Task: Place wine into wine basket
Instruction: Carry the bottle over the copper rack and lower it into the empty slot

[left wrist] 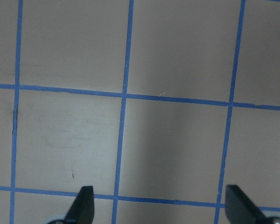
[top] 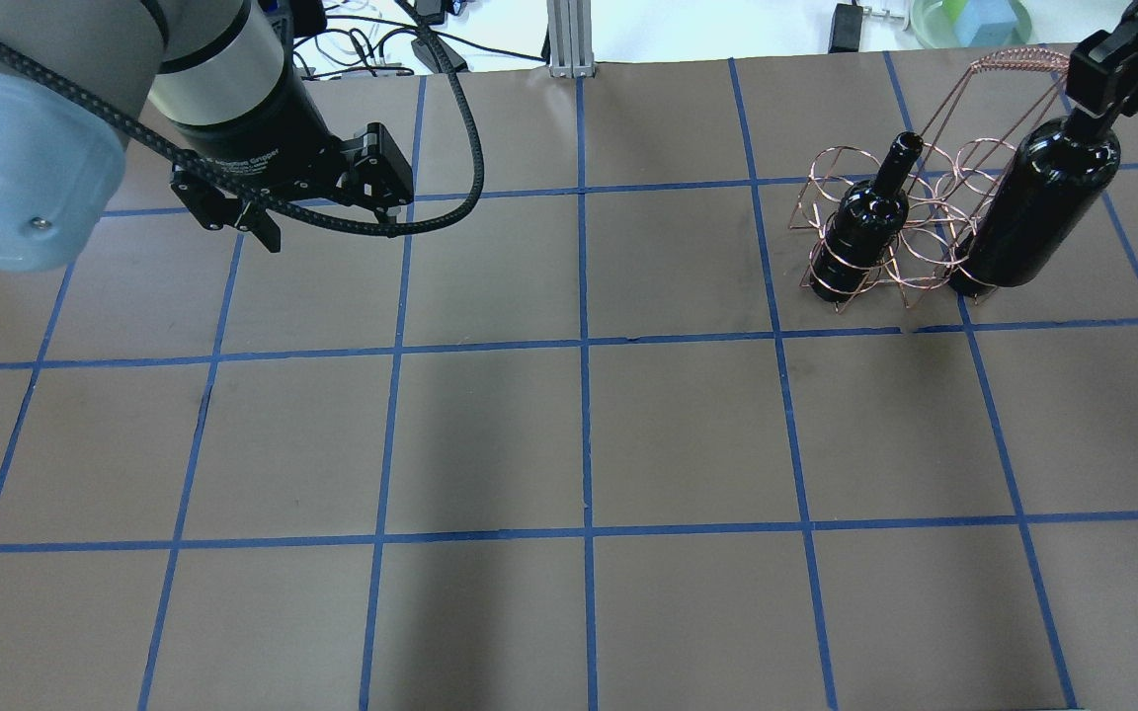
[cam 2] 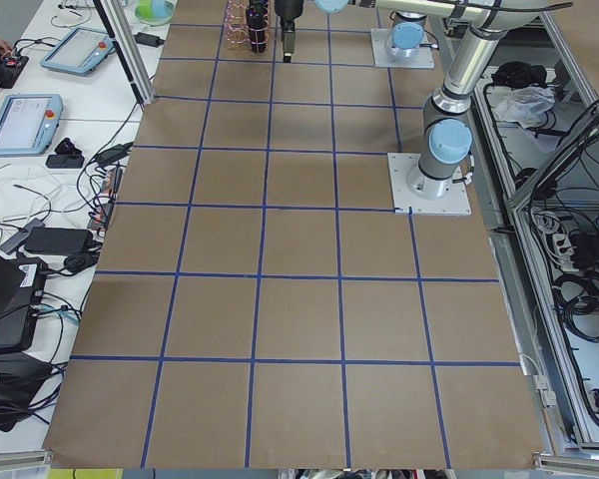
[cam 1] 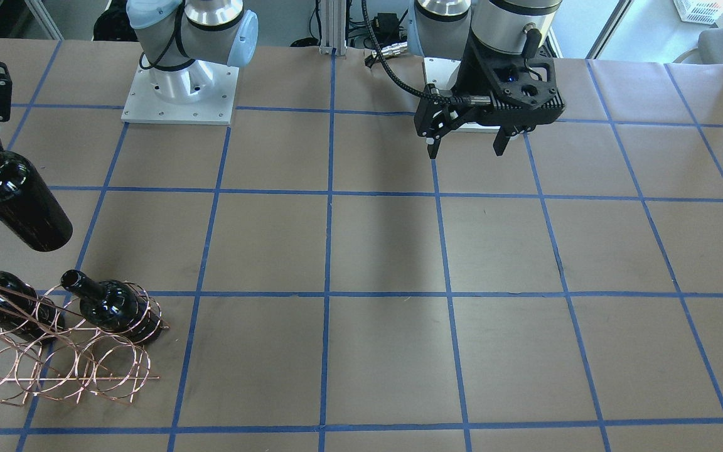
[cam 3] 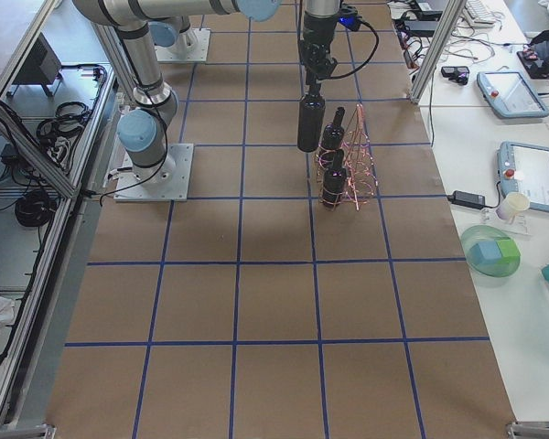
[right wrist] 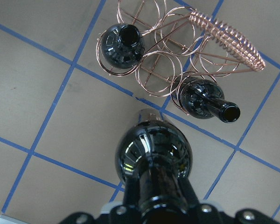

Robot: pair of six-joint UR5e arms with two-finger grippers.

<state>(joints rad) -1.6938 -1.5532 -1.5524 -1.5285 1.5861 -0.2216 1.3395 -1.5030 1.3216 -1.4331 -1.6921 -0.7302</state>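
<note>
The right gripper (top: 1091, 107) is clamped on the neck of a black wine bottle (top: 1038, 212), which hangs neck-up above the bench (top: 579, 444), just beside the wire basket (right wrist: 228, 42) on the robot's side. Two more bottles (right wrist: 123, 44) (right wrist: 200, 100) sit in its rings. The left gripper (cam 1: 467, 149) hovers open and empty, well apart.

The front-facing view's edge crops the wine basket (cam 1: 60, 367).

Left gripper (cam 1: 465, 150) spread wide, hovering (pointing down); right gripper (top: 1091, 105) raised, clamped on wine (top: 1043, 207) neck.
</note>
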